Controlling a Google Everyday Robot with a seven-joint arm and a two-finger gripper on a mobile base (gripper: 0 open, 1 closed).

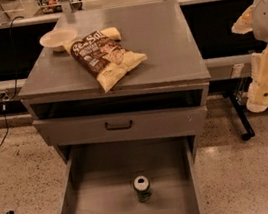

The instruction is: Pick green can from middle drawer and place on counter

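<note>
Camera view, looking down at a grey metal cabinet.

- Counter point(164, 43): flat grey top. It carries a brown and yellow chip bag point(106, 57) lying flat near the front left, and a pale bowl point(58, 39) at the back left, just beside the bag's top end.
- Drawer front point(166, 120): below the counter, nearly closed, with a dark bar handle point(119, 125).
- Middle drawer point(97, 196): below that front, pulled well out, with its floor and side walls in sight.
- Green can point(142, 188): stands upright on the drawer floor, silver lid up, near the middle and towards the drawer's front wall, touching no wall.
- Gripper point(265, 89): pale, at the right edge of the frame, beside the cabinet's right side higher than the drawer front, well apart from the can. It is open; nothing seen in its grasp.
- Floor point(16, 163): speckled, with a dark cable point(6, 130) at the left.
</note>
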